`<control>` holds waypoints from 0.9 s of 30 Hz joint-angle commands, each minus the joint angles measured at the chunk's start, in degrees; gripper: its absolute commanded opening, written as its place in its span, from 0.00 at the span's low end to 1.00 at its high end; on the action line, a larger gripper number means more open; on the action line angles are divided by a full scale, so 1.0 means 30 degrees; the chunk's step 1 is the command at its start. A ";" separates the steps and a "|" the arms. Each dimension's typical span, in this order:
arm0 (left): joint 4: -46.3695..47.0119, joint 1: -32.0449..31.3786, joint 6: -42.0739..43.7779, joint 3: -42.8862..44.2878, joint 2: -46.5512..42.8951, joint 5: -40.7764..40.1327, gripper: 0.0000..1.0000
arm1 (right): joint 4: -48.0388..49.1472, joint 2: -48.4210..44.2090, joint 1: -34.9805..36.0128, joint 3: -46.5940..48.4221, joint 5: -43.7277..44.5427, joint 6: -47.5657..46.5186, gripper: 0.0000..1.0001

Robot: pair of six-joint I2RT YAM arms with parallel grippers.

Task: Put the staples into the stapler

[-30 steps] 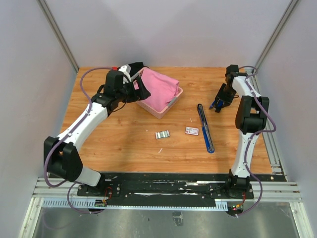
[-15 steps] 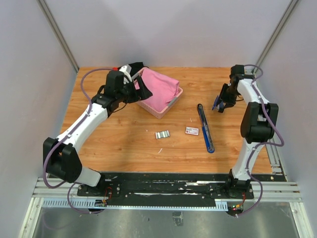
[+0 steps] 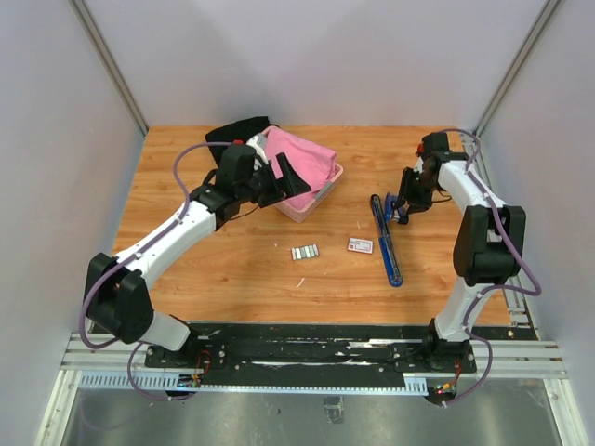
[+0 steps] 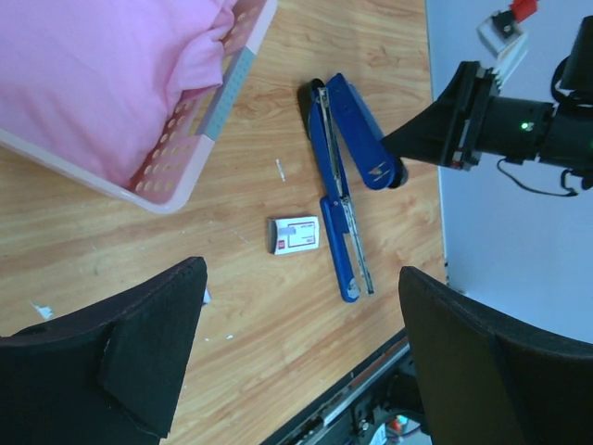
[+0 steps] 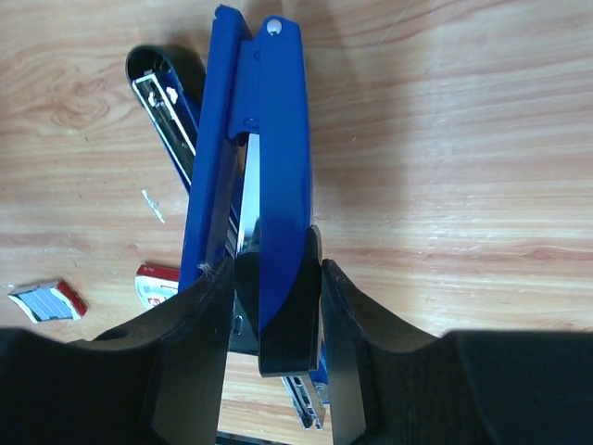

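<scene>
Pale bare walls and metal corner posts close in a wooden table (image 3: pixel 214 260). Toward its near middle the staples (image 3: pixel 305 252) lie as a small silvery block, apart from both arms. Just to their right sits a white carton (image 3: pixel 361 245), its red print too small to read. Beyond it the blue stapler (image 3: pixel 386 240) lies swung open, a second one clamped between the right gripper's (image 3: pixel 402 209) fingers. The left gripper (image 3: pixel 282 181) hangs with jaws wide apart beside a pink basket (image 4: pixel 185 148) filled by a pink cloth (image 3: pixel 302 163).

A robotics lab cell is being shown: a wooden table (image 3: pixel 232 279) is being enclosed by plain white panels (image 3: pixel 307 56) and aluminium rails (image 3: pixel 530 358).
</scene>
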 commanded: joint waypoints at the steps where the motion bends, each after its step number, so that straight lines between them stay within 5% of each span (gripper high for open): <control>1: 0.1444 -0.0285 -0.1628 -0.0178 0.0900 0.1334 0.89 | 0.0496 -0.0802 0.1075 -0.0364 -0.0613 -0.0248 0.01; 15: 0.1665 -0.1695 -0.1778 0.2984 0.5909 0.3719 0.85 | 0.1546 -0.1476 0.3496 -0.2416 0.1534 0.0458 0.01; 24: 0.0799 -0.1673 -0.1020 0.1736 0.4312 0.1893 0.86 | 0.0020 -0.2145 0.3317 -0.0303 0.3495 0.1192 0.63; 27: 0.0510 -0.1562 -0.0774 0.1732 0.4041 0.1539 0.86 | -0.0421 -0.1684 0.3111 0.0033 0.4236 0.1194 0.65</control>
